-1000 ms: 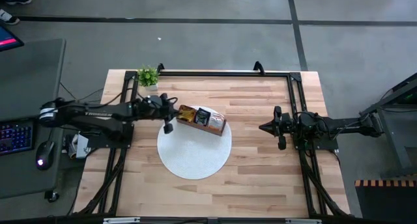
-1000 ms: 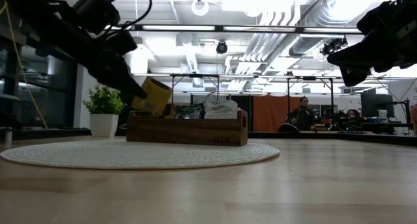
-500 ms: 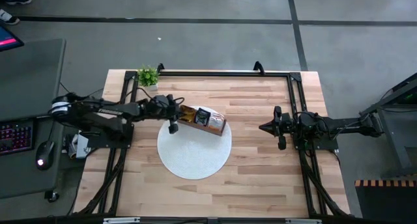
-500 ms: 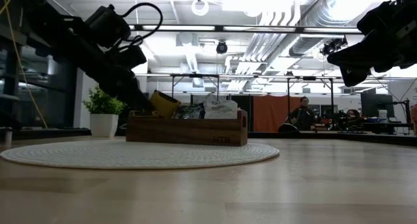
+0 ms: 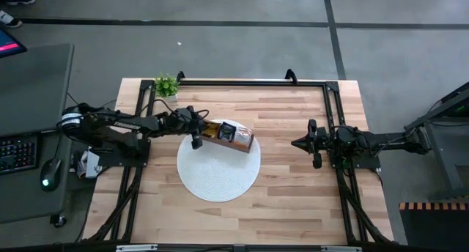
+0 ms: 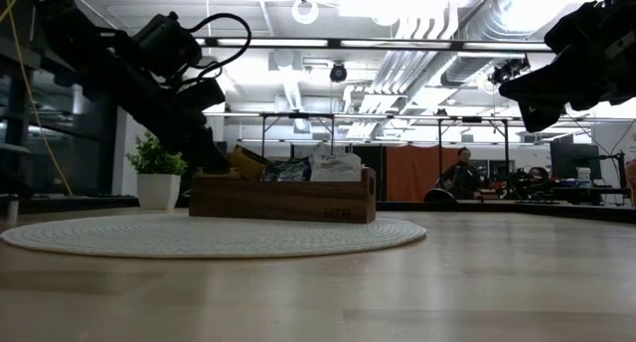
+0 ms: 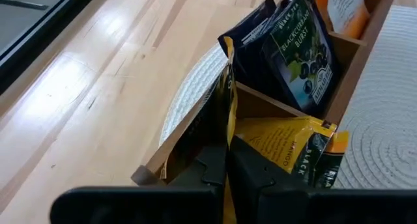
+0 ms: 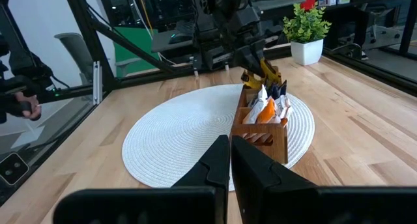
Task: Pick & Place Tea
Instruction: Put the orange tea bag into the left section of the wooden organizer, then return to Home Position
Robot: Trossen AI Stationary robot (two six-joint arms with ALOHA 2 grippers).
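A brown wooden box (image 5: 229,135) with three compartments stands on a round white mat (image 5: 218,175). It holds tea sachets: dark ones (image 7: 296,55) in the middle and orange-and-white ones (image 7: 345,9) at the far end. One yellow sachet (image 7: 287,146) lies in the near end compartment. My left gripper (image 5: 201,130) is at the box's left end, shut on another yellow sachet (image 6: 248,161). My right gripper (image 5: 296,143) hovers shut to the right of the mat, holding nothing. My left gripper pinches the yellow sachet between its two fingers; the sachet shows edge-on (image 7: 228,113) running out ahead of them. The fingers slant downward from the table's left. The sachet stands tilted in the box's left end compartment, its top above the box's rim (image 6: 238,175).
A small potted plant (image 5: 166,85) stands at the table's far left corner. Black frame rails (image 5: 242,82) run along the far edge and both sides. Bare wooden tabletop (image 5: 293,201) lies around the mat. People show in the room beyond the table.
My left gripper has gone down and toward the table's right, onto the box's left end, staying shut on the yellow sachet. The sachet, which hung above the box's rim, now sits low in the end compartment.
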